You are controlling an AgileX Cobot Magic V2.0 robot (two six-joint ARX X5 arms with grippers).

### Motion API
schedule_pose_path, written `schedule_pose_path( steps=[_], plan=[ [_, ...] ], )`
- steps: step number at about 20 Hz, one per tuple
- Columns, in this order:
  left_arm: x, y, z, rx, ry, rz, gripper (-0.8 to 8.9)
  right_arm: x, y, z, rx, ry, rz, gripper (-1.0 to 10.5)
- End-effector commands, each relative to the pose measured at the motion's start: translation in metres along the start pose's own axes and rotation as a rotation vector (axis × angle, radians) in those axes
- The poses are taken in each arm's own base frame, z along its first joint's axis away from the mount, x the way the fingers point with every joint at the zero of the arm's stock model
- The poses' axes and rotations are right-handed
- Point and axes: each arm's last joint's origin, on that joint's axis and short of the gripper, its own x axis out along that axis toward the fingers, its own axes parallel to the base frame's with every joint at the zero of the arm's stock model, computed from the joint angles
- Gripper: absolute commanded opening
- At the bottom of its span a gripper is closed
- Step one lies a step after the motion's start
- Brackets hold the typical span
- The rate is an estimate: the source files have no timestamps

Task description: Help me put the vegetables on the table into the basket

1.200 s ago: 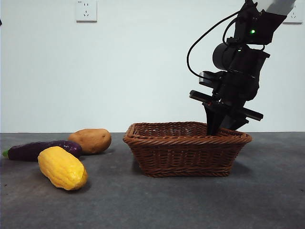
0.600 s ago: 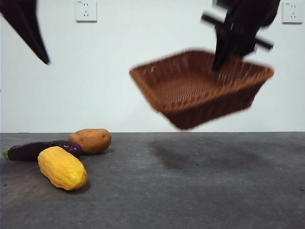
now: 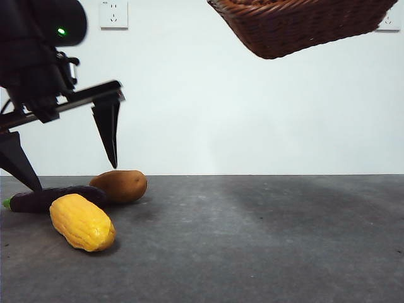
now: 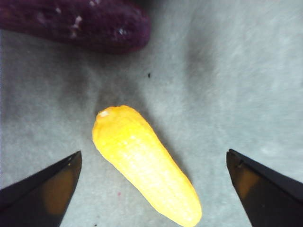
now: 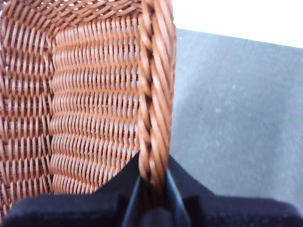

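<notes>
The yellow corn-like piece [image 3: 83, 222] lies on the dark grey table [image 3: 252, 240] at the front left, with the purple eggplant [image 3: 44, 198] behind it and the tan potato [image 3: 119, 185] to their right. My left gripper [image 3: 66, 161] hangs open just above them; in the left wrist view its gripper [image 4: 151, 175] has a jaw on either side of the corn [image 4: 144, 163], with the eggplant [image 4: 75, 23] beyond. My right gripper [image 5: 152, 189] is shut on the braided rim of the wicker basket [image 5: 85, 109], which hangs high at the top right [image 3: 303, 25], tilted.
A white wall with sockets [image 3: 114, 14] stands behind the table. The basket's shadow falls on the table's middle.
The basket has been lifted from the table up to the top edge of the front view. The left arm has come down from the top left corner over the vegetables.
</notes>
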Motion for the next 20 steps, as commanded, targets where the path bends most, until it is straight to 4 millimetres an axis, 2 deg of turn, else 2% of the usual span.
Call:
schedule_pose_path(
  steps=[1,7,18,19,20],
  plan=[
    [0.011,-0.006,0.001,-0.024,0.057,0.051,6.60,-0.004,0.002,0.000,-0.026,-0.001,0.010,-0.2],
    [0.027,-0.008,-0.001,-0.077,0.091,0.143,6.60,-0.004,0.002,-0.002,-0.022,0.023,0.012,-0.2],
    [0.050,-0.007,-0.001,-0.105,0.131,0.182,6.54,-0.004,0.002,-0.004,-0.019,0.036,0.012,-0.2],
    [0.051,-0.007,-0.001,-0.104,0.133,0.183,6.42,-0.004,0.002,-0.004,-0.019,0.038,0.013,-0.2],
    [0.051,-0.007,-0.001,-0.102,0.130,0.182,5.48,-0.004,0.002,-0.004,-0.018,0.040,0.013,-0.2]
  ],
)
